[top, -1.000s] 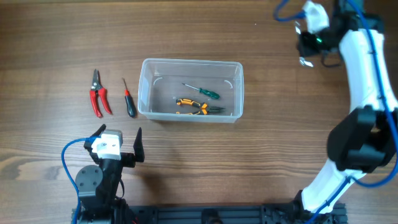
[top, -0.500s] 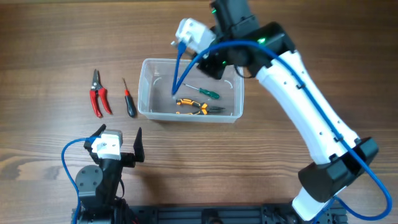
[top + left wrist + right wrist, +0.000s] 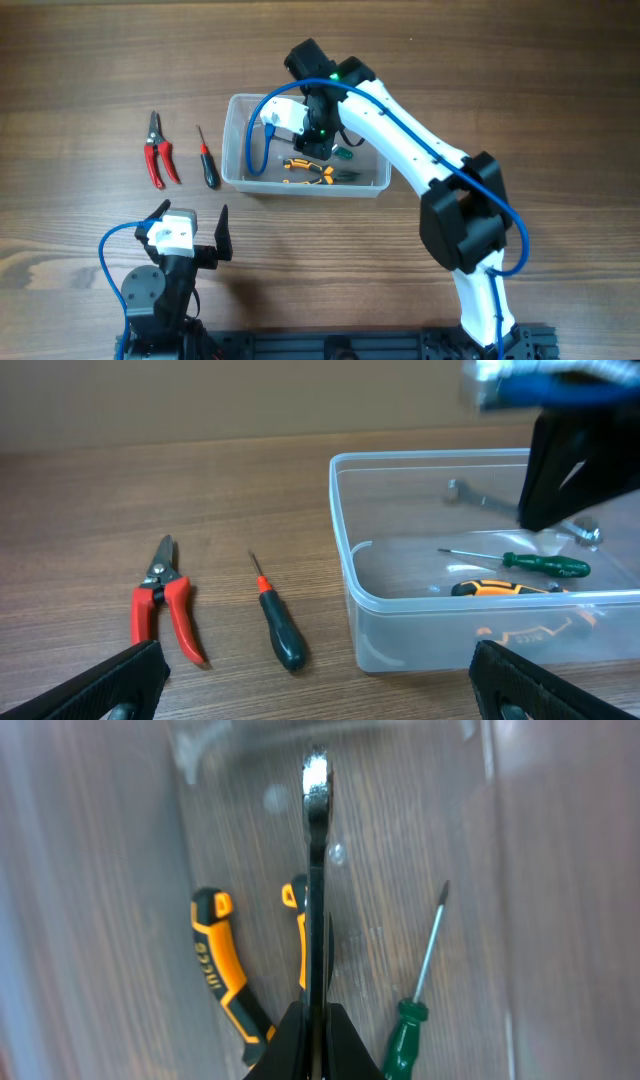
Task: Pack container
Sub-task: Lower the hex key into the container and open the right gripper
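The right gripper (image 3: 316, 1012) is down inside the container (image 3: 250, 98), pinched tight on a slim metal wrench (image 3: 316, 870) that points ahead of it. Orange-handled pliers (image 3: 225, 970) lie on the container floor below and to its left, and a green screwdriver (image 3: 410, 1030) lies to its right. The left gripper (image 3: 195, 212) gapes wide and holds nothing. Red pruners (image 3: 157, 150) and a red-black screwdriver (image 3: 206, 160) lie ahead of it on the wooden table (image 3: 100, 60).

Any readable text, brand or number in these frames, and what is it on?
"INCO" (roughly; the letters are blurred): white print along one handle of the orange-and-black pliers lying inside the clear plastic container, seen in the right wrist view.
No other text is readable in any view.
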{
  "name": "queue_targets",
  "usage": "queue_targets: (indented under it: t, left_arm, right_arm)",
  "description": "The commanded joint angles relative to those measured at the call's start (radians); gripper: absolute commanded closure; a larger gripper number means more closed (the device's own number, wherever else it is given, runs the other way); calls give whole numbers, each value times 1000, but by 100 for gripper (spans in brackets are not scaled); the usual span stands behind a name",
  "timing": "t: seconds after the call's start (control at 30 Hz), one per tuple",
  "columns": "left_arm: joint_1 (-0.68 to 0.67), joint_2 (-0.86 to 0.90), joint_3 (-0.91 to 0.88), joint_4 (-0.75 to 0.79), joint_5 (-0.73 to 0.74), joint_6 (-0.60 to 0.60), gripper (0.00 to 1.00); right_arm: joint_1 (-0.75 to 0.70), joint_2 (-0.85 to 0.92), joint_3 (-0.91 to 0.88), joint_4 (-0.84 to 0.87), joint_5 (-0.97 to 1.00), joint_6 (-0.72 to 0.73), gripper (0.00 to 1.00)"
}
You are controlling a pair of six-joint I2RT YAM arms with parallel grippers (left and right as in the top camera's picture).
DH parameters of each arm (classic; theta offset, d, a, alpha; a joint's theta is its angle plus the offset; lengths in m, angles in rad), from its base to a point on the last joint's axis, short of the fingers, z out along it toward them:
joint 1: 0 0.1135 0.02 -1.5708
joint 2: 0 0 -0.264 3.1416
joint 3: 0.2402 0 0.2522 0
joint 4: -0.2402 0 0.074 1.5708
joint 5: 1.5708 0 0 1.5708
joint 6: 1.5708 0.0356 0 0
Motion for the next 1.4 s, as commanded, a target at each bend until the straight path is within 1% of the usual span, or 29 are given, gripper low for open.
queue_targets:
  t: [0.0,0.27,0.4,0.7,0.73,0.77,0.8,0.83,0.87,0.93,1.03,1.17,1.27,1.33,1.37]
  left_arm:
    - [-6,-8,-6,2,12,15,0]
    - [-6,-8,-6,2,12,15,0]
    - [-6,-8,-6,2,12,15,0]
    - [-6,-8,-6,2,12,15,0]
    - [-6,-8,-6,2,12,15,0]
    - [-6,-8,-6,2,12,15,0]
    - [-6,-7,-6,2,12,15,0]
    - [-6,-8,-6,2,12,15,0]
    - [-6,-8,-6,2,12,15,0]
    - [-6,-8,-6,2,12,15,0]
    - [-6,-8,-6,2,12,15,0]
    - [-6,-8,-6,2,12,15,0]
    - [-6,-8,-6,2,12,15,0]
    - [-6,-8,-6,2,12,15,0]
    - [-6,-8,-6,2,12,15,0]
  right_arm:
    - [5,19,-4,19,32,-19,96]
    - [5,37,-4,73,47,-20,96]
    - [5,79,-4,73,89,-20,96]
    - [3,101,-4,92,89,-19,95]
    - [3,101,-4,92,89,-18,92]
    - [3,101,-4,91,89,-17,84]
    - [3,101,-4,90,88,-16,73]
    - [3,101,-4,89,89,-8,67]
    - [3,101,-4,90,89,6,65]
    - [3,101,-4,89,89,34,67]
    - [3,99,10,77,88,90,75]
    - [3,60,74,30,84,150,75]
    - [3,-44,102,29,58,194,75]
    - [3,-140,118,34,55,283,74]
    - [1,-181,122,33,72,336,70]
